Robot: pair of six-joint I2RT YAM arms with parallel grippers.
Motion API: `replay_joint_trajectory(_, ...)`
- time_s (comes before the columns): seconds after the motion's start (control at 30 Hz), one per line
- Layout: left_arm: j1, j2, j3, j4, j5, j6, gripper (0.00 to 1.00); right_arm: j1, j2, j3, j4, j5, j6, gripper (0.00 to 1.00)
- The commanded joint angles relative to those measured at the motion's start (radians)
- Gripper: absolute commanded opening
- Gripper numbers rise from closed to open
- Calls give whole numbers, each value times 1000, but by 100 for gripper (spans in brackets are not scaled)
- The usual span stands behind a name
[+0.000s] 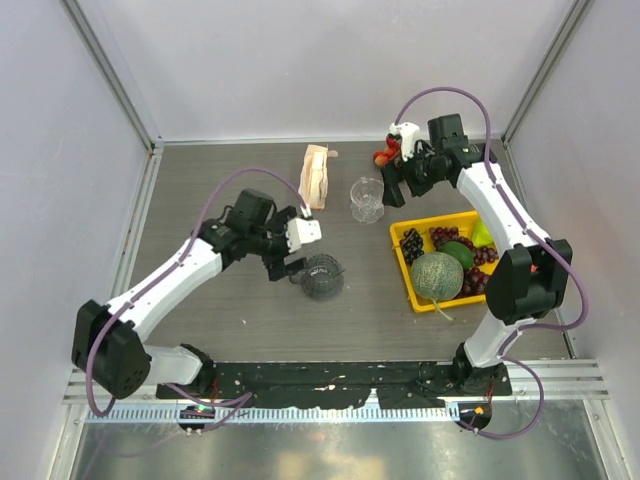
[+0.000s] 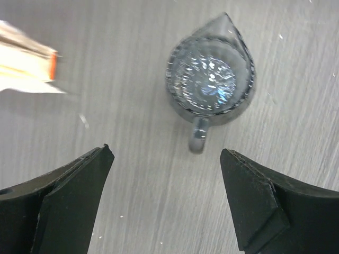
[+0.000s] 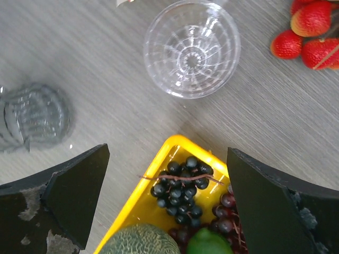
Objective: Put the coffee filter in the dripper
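The dripper (image 1: 367, 199) is a clear ribbed cone standing upright behind the table's middle; in the right wrist view the dripper (image 3: 192, 55) lies just ahead of the jaws with nothing inside. My right gripper (image 1: 400, 190) hovers to its right, open and holding nothing (image 3: 168, 150). My left gripper (image 1: 290, 268) is open over bare table (image 2: 165, 151), just short of the handled glass cup (image 2: 211, 79). The beige pack of filters (image 1: 316, 176) lies left of the dripper. I cannot pick out a single coffee filter apart from that pack.
The glass cup (image 1: 322, 276) stands at the table's middle, beside my left gripper. A yellow tray (image 1: 400, 262) with grapes, a melon (image 1: 436, 276) and green fruit sits to the right. Strawberries (image 3: 307, 32) lie behind the right gripper. One end of the pack (image 2: 26, 58) shows far left.
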Motion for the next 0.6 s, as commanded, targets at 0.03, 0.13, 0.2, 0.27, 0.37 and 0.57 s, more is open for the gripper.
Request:
replay_joint_trajectory(0.03,103,-57,98,34,82,-211,95,-23,19,-15,194,51,317,100)
replay_joint_trajectory(0.13,141,-42,145,19,142,-273,95,-41,68,-7,257,3,407,96)
replay_joint_trajectory(0.2,141,-40,158,0,148,-279,95,-38,113,51,277,-5,411,94)
replay_joint_trajectory(0.27,140,-48,153,2,148,-290,96,-26,171,132,275,4,406,93)
replay_joint_trajectory(0.37,143,-66,139,2,130,-297,96,-9,263,250,269,46,386,90)
replay_joint_trajectory(0.57,160,-112,112,-18,110,-291,96,29,402,381,257,129,345,81)
